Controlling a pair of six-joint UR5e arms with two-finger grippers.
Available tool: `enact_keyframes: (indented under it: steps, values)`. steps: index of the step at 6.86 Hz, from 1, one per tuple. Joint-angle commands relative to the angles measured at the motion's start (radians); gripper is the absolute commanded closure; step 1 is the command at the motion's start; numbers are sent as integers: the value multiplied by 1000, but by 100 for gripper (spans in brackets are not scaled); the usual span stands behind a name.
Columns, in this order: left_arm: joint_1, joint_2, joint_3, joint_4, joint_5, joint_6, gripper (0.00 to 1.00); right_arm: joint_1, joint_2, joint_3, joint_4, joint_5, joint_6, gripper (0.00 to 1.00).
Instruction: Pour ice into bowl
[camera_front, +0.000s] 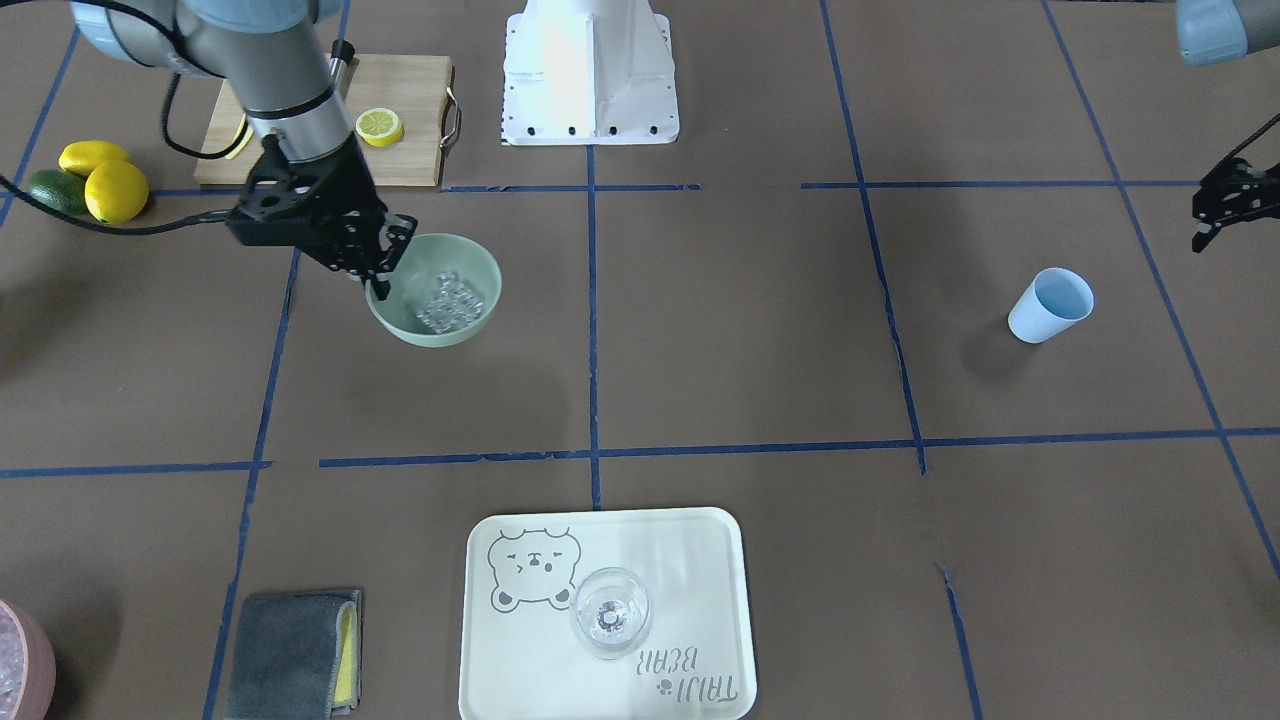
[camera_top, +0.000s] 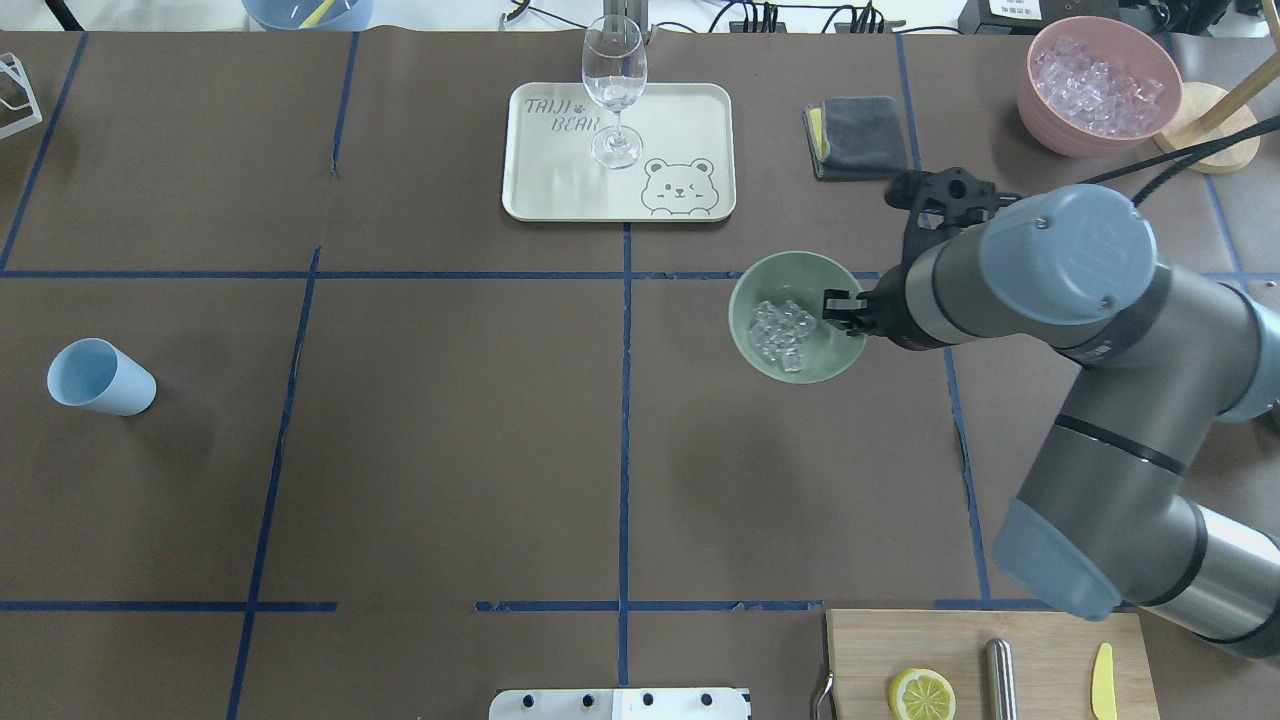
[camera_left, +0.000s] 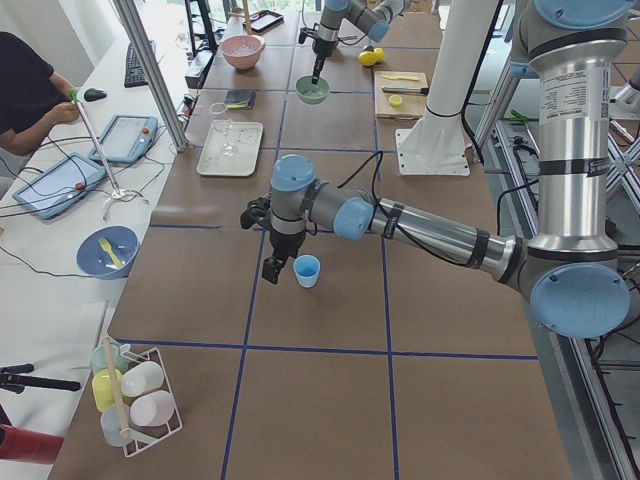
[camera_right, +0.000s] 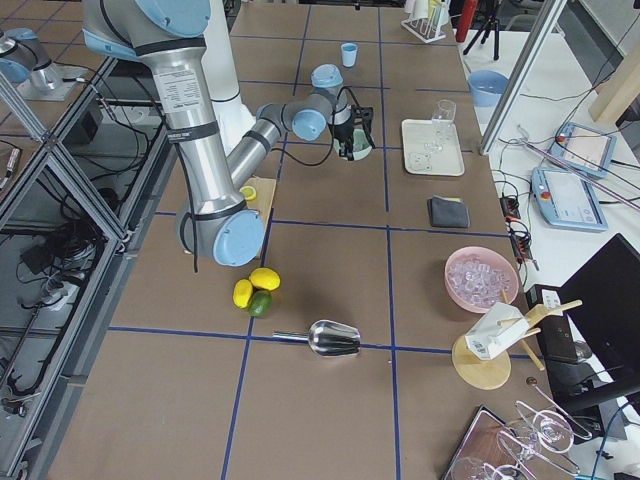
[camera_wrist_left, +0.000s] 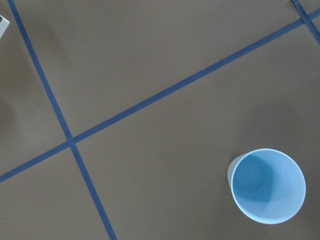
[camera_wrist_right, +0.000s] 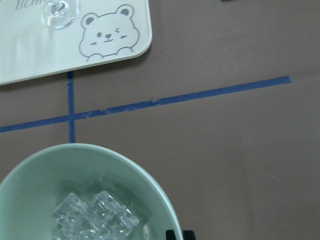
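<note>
The mint-green bowl (camera_front: 470, 322) is held above the table with a heap of clear ice (camera_front: 448, 302) inside it. It also shows in the overhead view (camera_top: 762, 282) and the right wrist view (camera_wrist_right: 75, 162), with the ice (camera_wrist_right: 95, 216) at its bottom. My right gripper (camera_front: 380, 288) is shut on the bowl's rim on the robot-facing side, one finger inside the bowl (camera_top: 840, 312). The light blue cup (camera_front: 1050, 305) stands upright and empty far off. My left gripper (camera_front: 1205, 225) hovers above and beside it, open and empty. The cup fills the lower right of the left wrist view (camera_wrist_left: 267, 185).
A pale tray (camera_top: 690, 120) with a wine glass (camera_top: 613, 90) lies beyond the bowl. A grey cloth (camera_top: 860, 135) and a pink bowl of ice (camera_top: 1040, 100) sit far right. A cutting board (camera_top: 1040, 640) with a lemon slice (camera_top: 920, 693) is near the robot base.
</note>
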Motion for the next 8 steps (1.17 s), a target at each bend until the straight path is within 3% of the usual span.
enact_keyframes:
  steps: [1,2,3,6,7,8]
  values:
    - [-69,-121,13,177,6,67,0,135,-303,-32,318,91,-147,100]
    - [-75,-127,29,175,4,96,0,251,-348,-90,339,218,-276,100]
    - [-88,-134,30,175,4,97,0,298,-402,-138,347,221,-373,100]
    - [-90,-136,48,168,6,101,0,311,-407,-296,451,241,-380,100]
    - [-90,-138,50,169,6,101,0,311,-402,-315,451,246,-383,43]
    - [-90,-138,50,169,6,101,0,336,-401,-295,437,276,-392,0]
